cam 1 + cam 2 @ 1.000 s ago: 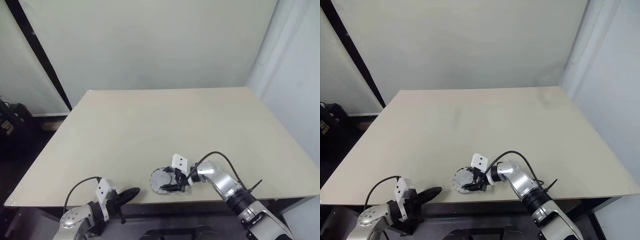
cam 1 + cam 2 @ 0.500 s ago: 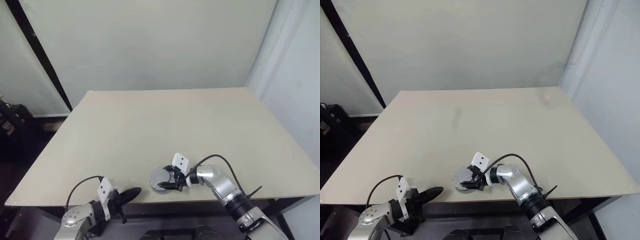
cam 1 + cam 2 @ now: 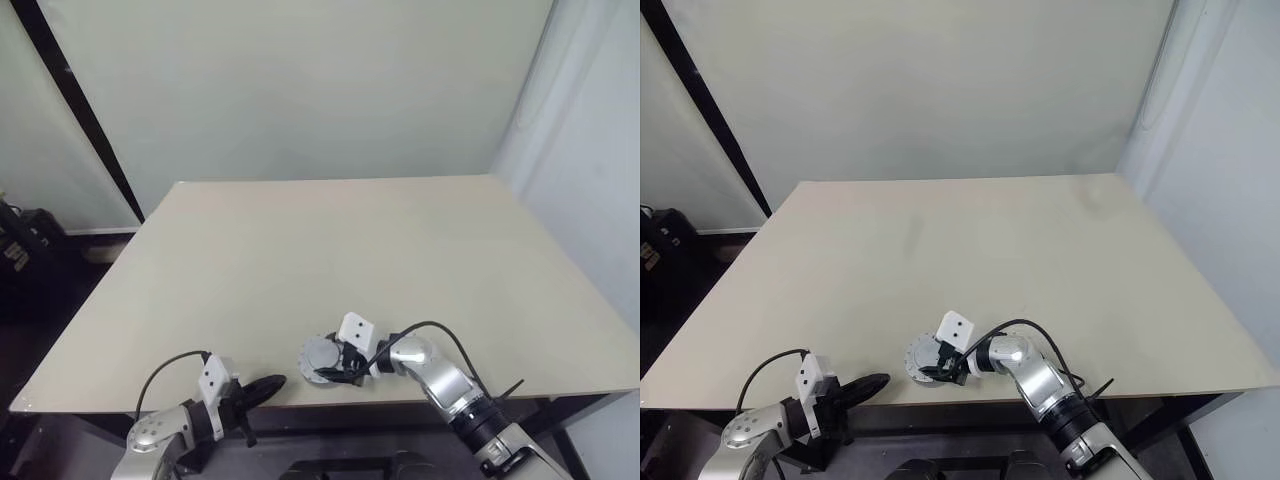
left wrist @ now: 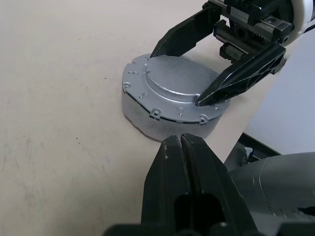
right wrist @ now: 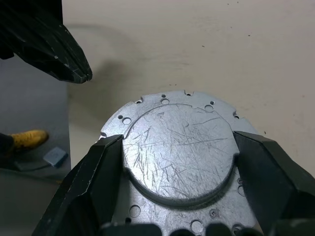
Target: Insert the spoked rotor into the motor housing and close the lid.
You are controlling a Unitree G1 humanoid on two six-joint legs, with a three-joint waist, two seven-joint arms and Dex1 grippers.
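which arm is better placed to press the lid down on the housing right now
Right, probably. The right gripper already straddles the lid, a finger on each side of its raised centre. The left gripper is shut and sits off the table's front edge, beside the assembly.

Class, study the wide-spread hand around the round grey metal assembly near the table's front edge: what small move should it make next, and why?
Probably draw the right hand back off the round grey metal lid. Its two black fingers stand wide on either side of the raised centre, and the lid already appears to sit flat and closed on the assembly. The shut left hand waits beside it, not touching.
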